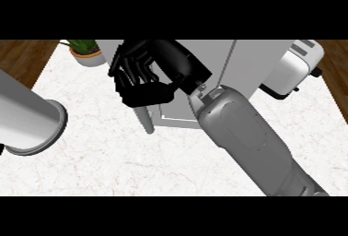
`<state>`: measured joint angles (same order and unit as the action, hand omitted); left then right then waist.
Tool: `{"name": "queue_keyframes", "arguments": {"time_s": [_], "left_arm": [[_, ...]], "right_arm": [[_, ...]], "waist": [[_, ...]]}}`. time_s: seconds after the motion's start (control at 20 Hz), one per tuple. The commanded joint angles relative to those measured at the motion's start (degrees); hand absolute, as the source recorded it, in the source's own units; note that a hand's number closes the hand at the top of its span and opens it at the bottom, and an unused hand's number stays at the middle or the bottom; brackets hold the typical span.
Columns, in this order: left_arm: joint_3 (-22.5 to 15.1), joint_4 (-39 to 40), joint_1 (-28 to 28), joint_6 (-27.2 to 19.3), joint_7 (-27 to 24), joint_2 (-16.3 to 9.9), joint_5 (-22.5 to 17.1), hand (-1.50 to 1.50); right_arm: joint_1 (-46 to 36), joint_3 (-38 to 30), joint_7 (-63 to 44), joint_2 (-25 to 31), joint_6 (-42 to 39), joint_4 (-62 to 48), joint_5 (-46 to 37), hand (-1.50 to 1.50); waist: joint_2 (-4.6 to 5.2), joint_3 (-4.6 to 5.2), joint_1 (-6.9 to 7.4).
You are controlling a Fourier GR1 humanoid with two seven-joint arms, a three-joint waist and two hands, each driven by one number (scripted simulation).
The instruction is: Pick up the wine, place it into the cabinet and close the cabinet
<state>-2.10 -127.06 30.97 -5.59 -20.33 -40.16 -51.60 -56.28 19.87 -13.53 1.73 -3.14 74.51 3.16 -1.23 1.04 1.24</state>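
Grey right forearm point(255, 143) fills the near right, running from the lower edge up and left across the white marbled counter point(122, 161). At near left a big grey cylinder point(27, 122), probably a container or appliance standing on the counter, cut off by the frame; left hand not visible. Right hand point(146, 76) sits above the counter's middle, palm side down and left, black fingers point(125, 73) curled in. Cannot tell what they clasp: no wine bottle is clearly visible, so its position and long axis cannot be read. Below the hand hangs a slim grey handle point(146, 120), vertical in view, tapering toward the near side, on the edge of the cabinet door point(139, 110). Hand sits at its top, contact unclear. White cabinet point(224, 69) stands behind the hand, centre far. Toaster point(292, 69) just right of it. Potted plant point(87, 50) at far left. Wood floor point(20, 60) beyond the counter edges.
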Motion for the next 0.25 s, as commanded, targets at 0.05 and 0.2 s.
{"name": "queue_keyframes", "arguments": {"time_s": [0.05,0.2], "left_arm": [[-2.9,2.2,-3.8,-2.7,0.0,2.1,2.5,-1.50],[-4.9,3.9,-6.3,-3.5,0.3,3.4,3.2,-1.50]], "right_arm": [[-3.2,-8.4,1.8,6.5,1.2,-8.4,-1.0,1.50],[-2.8,-7.7,2.4,6.2,1.4,-8.9,-1.4,1.50]], "waist": [[2.33,-1.01,-1.14],[2.28,-0.98,-1.66]]}}
